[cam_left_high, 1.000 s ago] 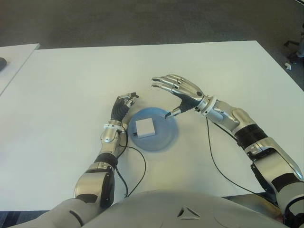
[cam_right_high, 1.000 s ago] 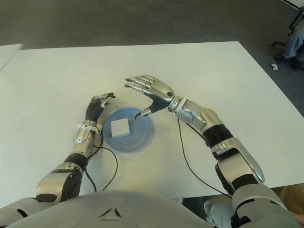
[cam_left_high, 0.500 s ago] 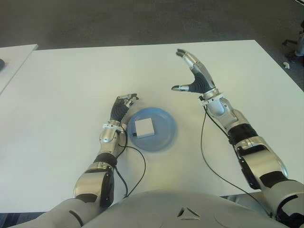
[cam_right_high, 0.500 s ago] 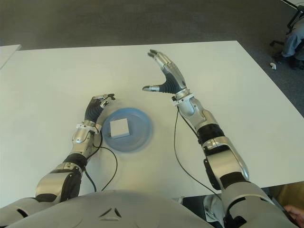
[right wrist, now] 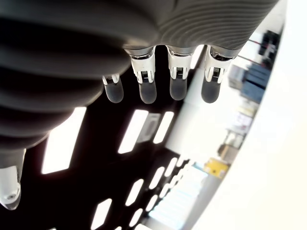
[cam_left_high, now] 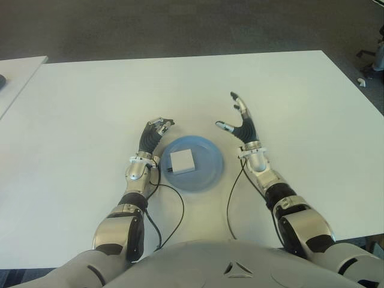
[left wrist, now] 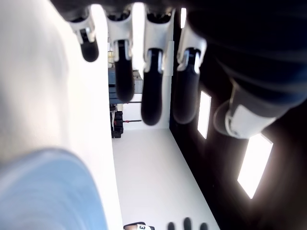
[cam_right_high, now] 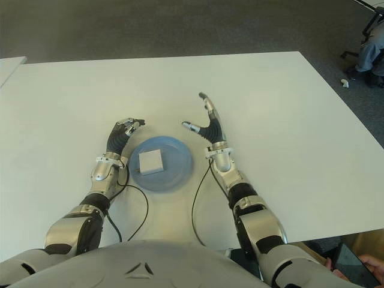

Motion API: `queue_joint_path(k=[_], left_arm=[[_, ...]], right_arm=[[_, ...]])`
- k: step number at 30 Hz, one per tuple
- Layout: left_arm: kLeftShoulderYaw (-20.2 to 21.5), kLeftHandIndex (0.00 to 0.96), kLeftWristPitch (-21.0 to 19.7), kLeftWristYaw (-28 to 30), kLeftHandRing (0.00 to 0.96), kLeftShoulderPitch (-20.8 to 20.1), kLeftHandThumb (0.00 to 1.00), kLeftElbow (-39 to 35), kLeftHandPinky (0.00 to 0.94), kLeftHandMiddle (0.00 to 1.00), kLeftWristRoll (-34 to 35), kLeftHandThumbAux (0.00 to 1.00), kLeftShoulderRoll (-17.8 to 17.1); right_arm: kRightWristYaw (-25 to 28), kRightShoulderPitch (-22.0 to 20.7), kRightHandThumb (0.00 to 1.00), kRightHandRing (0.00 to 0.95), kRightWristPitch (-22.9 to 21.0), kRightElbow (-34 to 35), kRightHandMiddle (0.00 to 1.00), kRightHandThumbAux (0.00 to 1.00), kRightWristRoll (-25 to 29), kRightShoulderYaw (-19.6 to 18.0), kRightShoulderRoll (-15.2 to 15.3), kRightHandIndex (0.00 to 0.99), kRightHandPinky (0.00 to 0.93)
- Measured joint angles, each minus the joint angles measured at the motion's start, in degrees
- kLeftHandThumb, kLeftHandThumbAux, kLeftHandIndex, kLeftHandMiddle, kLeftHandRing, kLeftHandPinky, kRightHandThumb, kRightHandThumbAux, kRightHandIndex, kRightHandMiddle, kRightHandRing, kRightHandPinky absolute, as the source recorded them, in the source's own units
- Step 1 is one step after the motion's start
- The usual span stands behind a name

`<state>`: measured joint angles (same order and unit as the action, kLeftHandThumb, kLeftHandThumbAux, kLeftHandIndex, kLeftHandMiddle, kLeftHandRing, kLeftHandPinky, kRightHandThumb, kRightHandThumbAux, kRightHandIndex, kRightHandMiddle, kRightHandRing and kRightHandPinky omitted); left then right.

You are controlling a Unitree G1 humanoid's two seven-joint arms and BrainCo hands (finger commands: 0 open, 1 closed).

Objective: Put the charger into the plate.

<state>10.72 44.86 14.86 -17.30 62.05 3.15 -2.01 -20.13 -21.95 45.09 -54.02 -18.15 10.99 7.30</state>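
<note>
A white square charger [cam_left_high: 182,161] lies inside the round blue plate [cam_left_high: 207,171] on the white table [cam_left_high: 84,108], left of the plate's middle. My right hand [cam_left_high: 238,123] stands just right of the plate, fingers spread and pointing up, holding nothing. My left hand [cam_left_high: 154,130] shows beside the plate's left rim, fingers loosely bent and empty. In the left wrist view the plate's blue rim [left wrist: 57,191] shows close to the relaxed fingers [left wrist: 151,91].
Thin black cables [cam_left_high: 180,207] trail from both wrists across the table toward its near edge. A second white table's corner [cam_left_high: 18,72] stands at the far left. Dark carpet lies beyond the far edge, with a chair base [cam_right_high: 366,36] at the far right.
My right hand has drawn back from over the plate, swung up and out, then come down to stand just right of the plate. The charger stays in the plate; the left hand has not moved.
</note>
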Motion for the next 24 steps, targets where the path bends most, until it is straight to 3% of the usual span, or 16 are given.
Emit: queue_joint_path(k=[6,15,24], left_arm=[[-0.10,0.162,0.04,-1.93,0.144,0.00,0.000,0.01,0.093,0.198,-0.39,0.517,0.01],[-0.04,0.029,0.88,-2.66,0.035,0.01,0.000,-0.12,0.025,0.053,-0.45,0.518,0.07],[-0.48,0.000,0.52,-5.81,0.001,0.02,0.000,-0.12,0.000,0.002,-0.99,0.554,0.06]], right_arm=[[3.12,0.09,0.000,0.003,-2.58,-2.65,0.022,0.537,0.77,-0.71,-2.80,0.004,0.000],[7.51,-1.27,0.002,0.008,-3.72,-5.91,0.023,0.555,4.64,-4.07,-4.15,0.012,0.015],[9.86,-0.73,0.004,0.008,-3.82,-5.69,0.020,0.545,6.45,-5.58,-4.44,0.013,0.011]])
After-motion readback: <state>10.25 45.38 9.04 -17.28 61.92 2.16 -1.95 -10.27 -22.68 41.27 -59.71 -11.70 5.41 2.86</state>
